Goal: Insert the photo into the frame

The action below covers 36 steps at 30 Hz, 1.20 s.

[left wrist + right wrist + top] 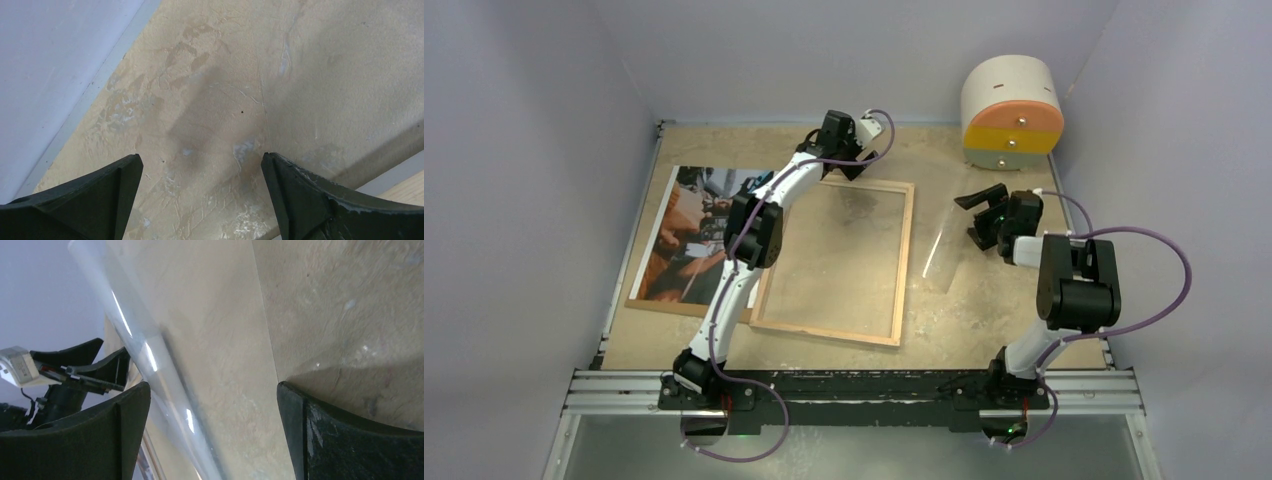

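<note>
A beige, textured table (984, 310) carries a drum-shaped box (1012, 110) at its far right corner, cream with an orange and a yellow band across its face. Nearer, a clear curled plastic sheet (939, 255) rests on the tabletop. A brown board (656, 304) shows its edge at the left

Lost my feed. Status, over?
Open, empty: left hand, right hand. The photo lies left of the frame, not in. A clear sheet curls right of frame, by right hand.
</note>
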Each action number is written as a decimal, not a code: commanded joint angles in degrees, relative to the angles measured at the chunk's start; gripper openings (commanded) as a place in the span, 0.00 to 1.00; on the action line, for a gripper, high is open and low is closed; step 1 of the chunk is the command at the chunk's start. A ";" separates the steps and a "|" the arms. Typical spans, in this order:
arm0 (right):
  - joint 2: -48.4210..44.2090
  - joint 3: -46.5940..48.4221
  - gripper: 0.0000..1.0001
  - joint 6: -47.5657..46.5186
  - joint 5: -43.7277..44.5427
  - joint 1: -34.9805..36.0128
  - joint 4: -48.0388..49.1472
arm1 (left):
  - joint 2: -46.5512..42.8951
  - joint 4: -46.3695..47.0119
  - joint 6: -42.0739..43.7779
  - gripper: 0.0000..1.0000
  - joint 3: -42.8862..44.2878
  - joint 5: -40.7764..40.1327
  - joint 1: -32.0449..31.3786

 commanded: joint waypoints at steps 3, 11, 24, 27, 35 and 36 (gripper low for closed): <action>-1.97 -3.76 0.97 6.28 -10.11 1.17 6.98 | 2.46 -13.74 0.23 0.99 -4.21 6.08 -2.10; -0.07 -7.37 0.97 12.36 -18.74 0.10 27.61 | 1.51 -14.32 0.35 0.99 -4.50 6.49 -2.06; -2.24 -13.82 0.98 12.68 -30.02 -5.48 37.32 | 0.03 -14.91 0.87 0.98 -4.96 5.49 -2.10; -2.53 -15.29 0.98 12.20 -31.92 -6.87 37.14 | -0.08 -15.21 0.93 0.98 -4.83 5.16 -2.19; -2.71 -18.23 0.99 10.01 -33.68 -8.30 34.36 | -0.59 -15.75 0.94 0.98 -5.21 5.27 -2.24; -2.97 -18.19 0.99 9.13 -33.50 -8.33 33.21 | -0.79 -15.71 0.80 0.98 -5.34 5.32 -2.28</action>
